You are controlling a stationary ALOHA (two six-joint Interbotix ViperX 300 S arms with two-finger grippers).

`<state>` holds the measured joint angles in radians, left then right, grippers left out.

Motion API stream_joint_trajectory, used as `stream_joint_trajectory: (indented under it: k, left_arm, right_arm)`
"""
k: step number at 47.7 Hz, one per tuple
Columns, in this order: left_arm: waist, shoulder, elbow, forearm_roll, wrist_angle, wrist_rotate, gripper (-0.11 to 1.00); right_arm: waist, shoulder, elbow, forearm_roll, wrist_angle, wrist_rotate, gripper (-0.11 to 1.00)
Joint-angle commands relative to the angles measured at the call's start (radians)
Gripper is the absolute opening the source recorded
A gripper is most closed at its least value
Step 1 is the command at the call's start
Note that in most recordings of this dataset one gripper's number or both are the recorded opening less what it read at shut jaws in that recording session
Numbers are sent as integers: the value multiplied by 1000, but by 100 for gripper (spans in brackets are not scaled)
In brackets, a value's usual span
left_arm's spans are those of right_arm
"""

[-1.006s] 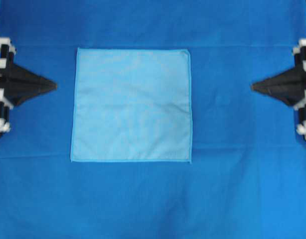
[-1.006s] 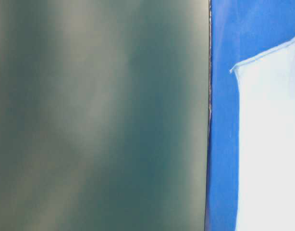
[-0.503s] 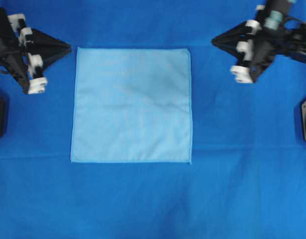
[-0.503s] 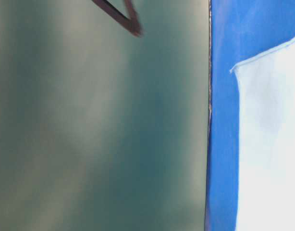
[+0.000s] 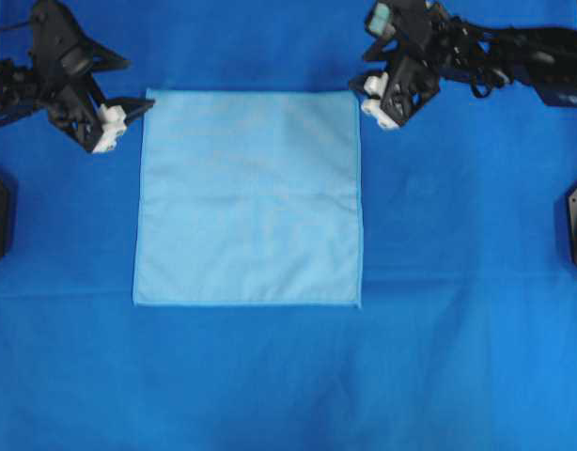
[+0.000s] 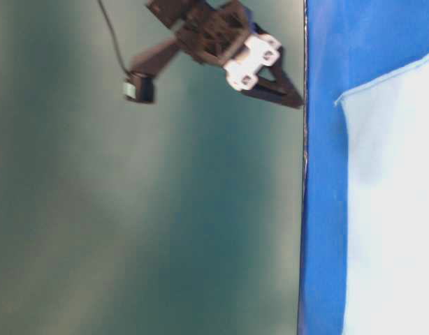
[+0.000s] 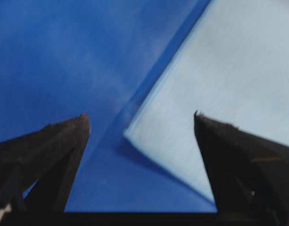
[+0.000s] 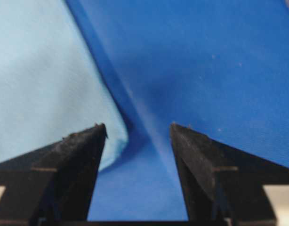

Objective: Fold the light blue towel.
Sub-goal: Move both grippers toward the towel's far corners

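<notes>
The near edge of the light blue towel (image 5: 248, 197) lies flat and straight on the blue worktop cover (image 5: 270, 385), with no claw close to it. The towel is spread open as one square in the middle, not yet folded.

At the far left corner stands the left claw (image 5: 133, 111), with its jaws spread wide and nothing between them. In its wrist view the corner lies between the two tips. At the far right corner stands the right claw (image 5: 368, 94), also spread wide and empty. Here the corner lies between the two tips too, nearer the left one.

The risks, as I judge them:
- The cloth is thin, so a claw that closes too high may take nothing.
- A claw that goes too deep may pinch the cover together with the towel.
- The right claw may miss its corner, and then the fold goes crooked.

The table-level view is blurred, so I cannot tell how high the claws are above the cloth.
</notes>
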<state>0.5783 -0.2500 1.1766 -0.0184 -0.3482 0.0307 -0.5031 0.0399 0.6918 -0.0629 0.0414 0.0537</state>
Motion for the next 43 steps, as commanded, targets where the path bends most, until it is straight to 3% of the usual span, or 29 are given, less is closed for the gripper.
stream_joint_trajectory:
  k: [1,15,26,33,41,43]
  left_arm:
    - [25,60,-12,-2,-32,0,85]
    - [38,187,-34,-2,-69,3,84]
    - [41,227,-46,-2,-63,15,77]
    - [41,225,-44,-2,-54,15,50]
    - [34,225,-46,0,-37,17,11]
    - [28,225,-46,-2,-37,17,4]
  right_arm:
    - [0,15,-31,-5,-2,0,60]
    - [2,87,-32,0,-6,3,60]
    - [0,115,-34,0,-8,6,59]
    - [6,118,-34,0,-6,5,49]
    - [20,118,-34,0,-5,2,6]
    - [21,118,-34,-2,-3,3,1]
